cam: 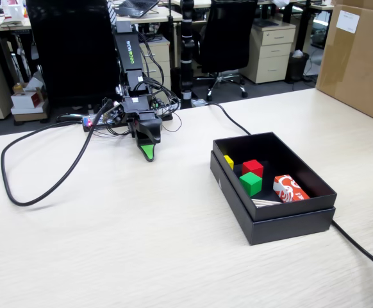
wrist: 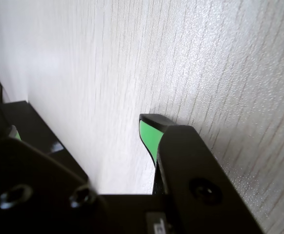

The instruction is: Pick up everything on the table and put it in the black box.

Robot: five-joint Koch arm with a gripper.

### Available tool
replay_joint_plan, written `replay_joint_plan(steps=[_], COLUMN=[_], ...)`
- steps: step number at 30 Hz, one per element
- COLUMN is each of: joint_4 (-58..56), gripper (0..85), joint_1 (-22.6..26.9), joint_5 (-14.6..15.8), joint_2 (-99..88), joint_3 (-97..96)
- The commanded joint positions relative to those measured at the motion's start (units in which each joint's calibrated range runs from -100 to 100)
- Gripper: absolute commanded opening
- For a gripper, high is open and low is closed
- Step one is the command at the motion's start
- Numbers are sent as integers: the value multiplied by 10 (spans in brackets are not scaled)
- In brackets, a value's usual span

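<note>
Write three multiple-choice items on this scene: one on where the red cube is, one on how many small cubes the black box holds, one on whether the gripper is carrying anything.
1. Where is the red cube?
A. On the bare table
B. Inside the black box
C. Between the gripper's fingers

2. How many small cubes lie in the black box?
A. One
B. Three
C. Five

3. What does the gripper carry?
A. Nothing
B. The green cube
C. The printed packet

Answers:
1. B: in the fixed view the red cube sits inside the box, just behind the green cube.
2. B: a yellow cube, a red one and a green one show there, beside the red-and-white packet.
3. A: the gripper points down at the table away from the box, and the wrist view shows only bare wood at its green-padded tip.
</note>
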Motion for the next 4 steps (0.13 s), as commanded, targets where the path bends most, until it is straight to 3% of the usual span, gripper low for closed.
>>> replay_joint_plan(steps=[1, 4], joint_4=[-8, -8], gripper=[489, 489], joint_1=[0, 0], joint_5=[3, 3], joint_2=[3, 3], joint_3=[-15, -15])
